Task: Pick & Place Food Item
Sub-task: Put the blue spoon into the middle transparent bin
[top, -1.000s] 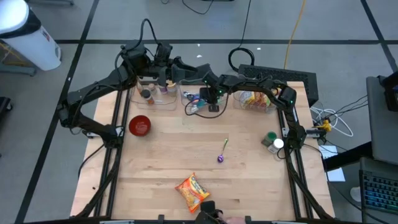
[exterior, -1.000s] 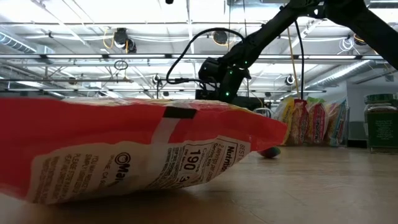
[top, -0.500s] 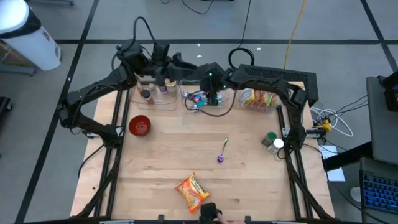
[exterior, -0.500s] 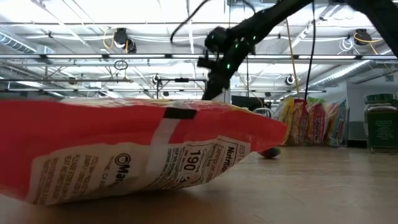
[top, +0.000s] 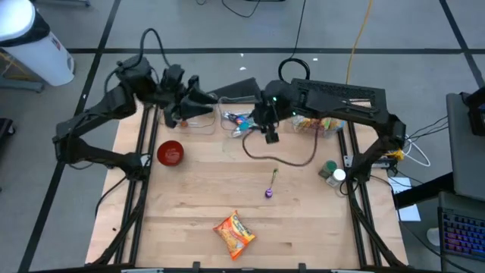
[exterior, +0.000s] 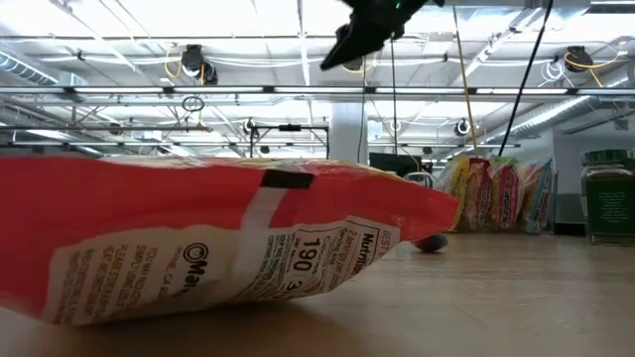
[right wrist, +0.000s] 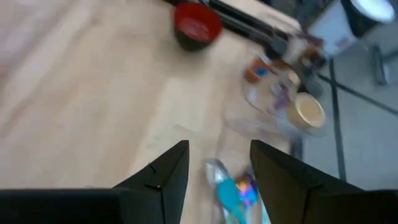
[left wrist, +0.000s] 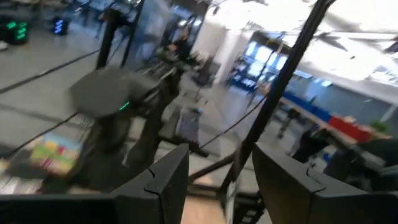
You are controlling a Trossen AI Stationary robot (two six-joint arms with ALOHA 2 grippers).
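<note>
Two dark arms reach over the far half of a pale wooden counter (top: 212,189) that stands on a grey floor crossed by dark lines. Taking the high view as a clock face, the left gripper (top: 198,106) sits at about eleven o'clock beside a clear bin of jars (top: 189,114), and its fingers (left wrist: 165,180) stand apart with nothing between them. The right gripper (top: 270,133) hangs near twelve o'clock, just beside a clear bin of colourful utensils (top: 239,121); its fingers (right wrist: 168,174) are also spread and empty. An orange snack bag (top: 233,233) lies flat near six o'clock, well apart from both grippers, and fills the low view. A red bowl (top: 170,152) rests at about nine o'clock. A purple spoon (top: 270,187) lies close to the centre, and a green-lidded jar (top: 330,168) stands at three o'clock with a white-capped thing touching it. Colourful chip bags (top: 318,123) fill a bin at one o'clock. Beyond the counter, the low view shows a hall with ceiling trusses and bright lights.
</note>
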